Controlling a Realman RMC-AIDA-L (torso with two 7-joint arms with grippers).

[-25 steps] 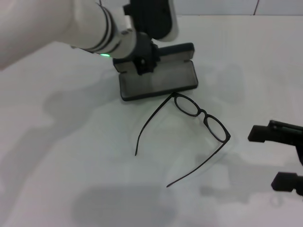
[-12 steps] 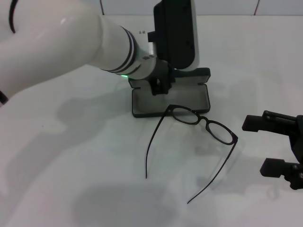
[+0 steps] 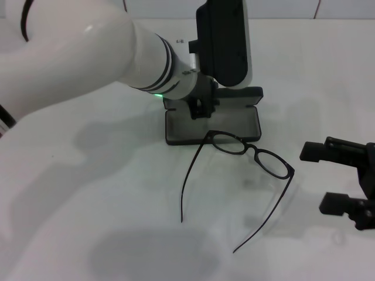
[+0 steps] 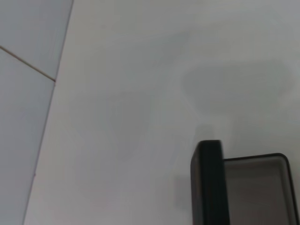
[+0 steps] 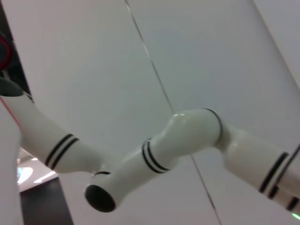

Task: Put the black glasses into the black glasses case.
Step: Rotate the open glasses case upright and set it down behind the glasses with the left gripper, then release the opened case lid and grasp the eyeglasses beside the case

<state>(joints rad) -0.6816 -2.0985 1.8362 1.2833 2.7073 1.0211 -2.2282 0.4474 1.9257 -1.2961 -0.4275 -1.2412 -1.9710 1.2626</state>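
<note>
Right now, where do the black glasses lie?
In the head view the black glasses lie unfolded on the white table, just in front of the open black glasses case.

The black glasses case [image 3: 212, 124] lies open on the bench [image 3: 88, 193], near its far middle. The left gripper [image 3: 202, 105] sits over the case's rear left part. The black glasses [image 3: 249, 152] lie unfolded on the bench directly in front of the case, one lens rim touching its front edge. The right gripper [image 3: 345, 187] is positioned right of the glasses, apart from them.
</note>
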